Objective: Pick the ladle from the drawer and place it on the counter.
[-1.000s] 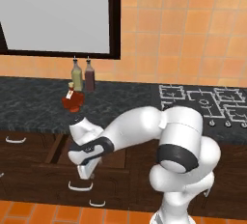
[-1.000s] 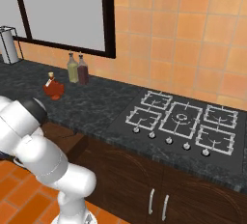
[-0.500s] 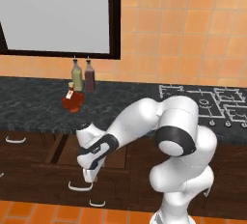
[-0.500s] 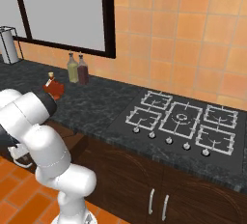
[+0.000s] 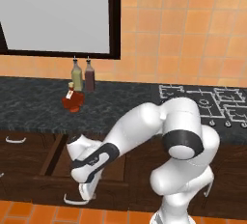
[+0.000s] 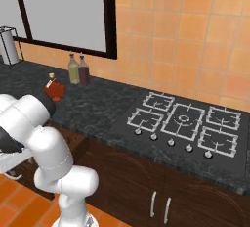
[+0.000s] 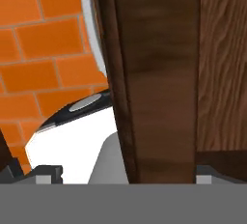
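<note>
Left base view is showing the arm bending down with its gripper hanging at the front edge of the open drawer, just above the curved silver handle; whether the fingers are spread or pressed together, I cannot tell; the ladle is not making itself out on the brown floor; hand view is facing the drawer's front board edge-on beside orange floor tiles; the counter is carrying a red flask and two bottles near the wall; no label is proving legible.

Kitchen: stove, counter (tiled wall).
</note>
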You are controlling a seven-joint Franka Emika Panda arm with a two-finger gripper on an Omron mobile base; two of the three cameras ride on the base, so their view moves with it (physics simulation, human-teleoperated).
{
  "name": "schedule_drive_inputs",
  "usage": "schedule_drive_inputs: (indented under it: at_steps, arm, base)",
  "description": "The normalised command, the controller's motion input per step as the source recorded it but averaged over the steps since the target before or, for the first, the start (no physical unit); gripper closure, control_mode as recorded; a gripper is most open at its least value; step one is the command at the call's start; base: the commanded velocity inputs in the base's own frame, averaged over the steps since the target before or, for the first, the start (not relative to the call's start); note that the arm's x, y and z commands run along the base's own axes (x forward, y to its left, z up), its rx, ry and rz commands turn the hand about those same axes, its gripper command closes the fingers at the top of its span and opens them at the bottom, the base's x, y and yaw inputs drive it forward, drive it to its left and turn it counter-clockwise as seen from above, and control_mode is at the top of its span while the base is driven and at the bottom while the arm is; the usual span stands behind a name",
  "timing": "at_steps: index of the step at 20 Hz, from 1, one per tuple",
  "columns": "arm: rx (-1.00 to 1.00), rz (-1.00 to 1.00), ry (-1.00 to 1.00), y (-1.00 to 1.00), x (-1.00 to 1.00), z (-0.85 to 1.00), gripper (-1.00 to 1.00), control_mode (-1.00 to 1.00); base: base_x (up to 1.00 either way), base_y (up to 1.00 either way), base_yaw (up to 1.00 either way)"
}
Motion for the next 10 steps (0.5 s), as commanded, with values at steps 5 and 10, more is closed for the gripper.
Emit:
schedule_drive_inputs:
  at_steps: [5, 10]
  arm:
    - [0.00, 0.11, -0.01, 0.00, -1.00, 0.03, -1.00, -1.00]
    - [0.06, 0.07, -0.16, 0.00, -0.88, 0.81, -1.00, -1.00]
  base:
    - [0.00, 0.00, 0.00]
    - [0.00, 0.00, 0.00]
